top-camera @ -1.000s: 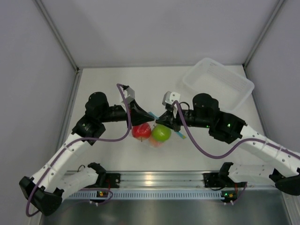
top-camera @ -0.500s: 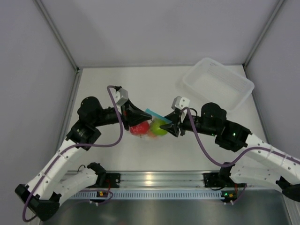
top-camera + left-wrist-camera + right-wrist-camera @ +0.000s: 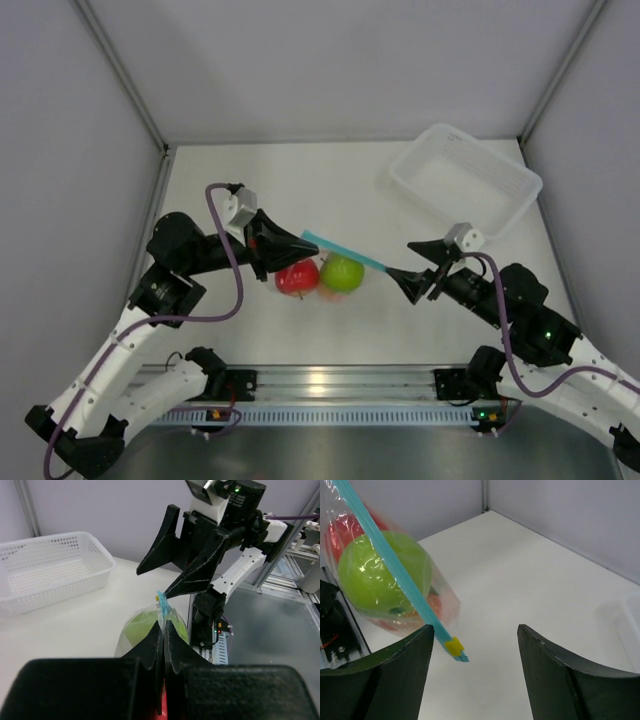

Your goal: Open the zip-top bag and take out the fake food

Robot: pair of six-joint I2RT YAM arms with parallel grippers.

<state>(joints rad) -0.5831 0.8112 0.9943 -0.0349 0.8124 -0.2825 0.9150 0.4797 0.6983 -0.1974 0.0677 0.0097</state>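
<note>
My left gripper is shut on the left end of the zip-top bag, pinching its teal zip strip. In the left wrist view the strip sticks up from between the shut fingers. Inside the bag lies the fake food: a red fruit, a green fruit and an orange one. A yellow slider sits at the strip's free right end. My right gripper is open, just right of that end, touching nothing. In its own wrist view the slider lies near its left finger.
A white perforated bin stands at the back right of the table, also seen in the left wrist view as a white bin. Grey walls enclose the table on three sides. A metal rail runs along the near edge.
My right gripper has opened, let go of the strip's end and drawn back to the right. My left gripper has moved up, still gripping the bag, and the strip now stretches out between them.
</note>
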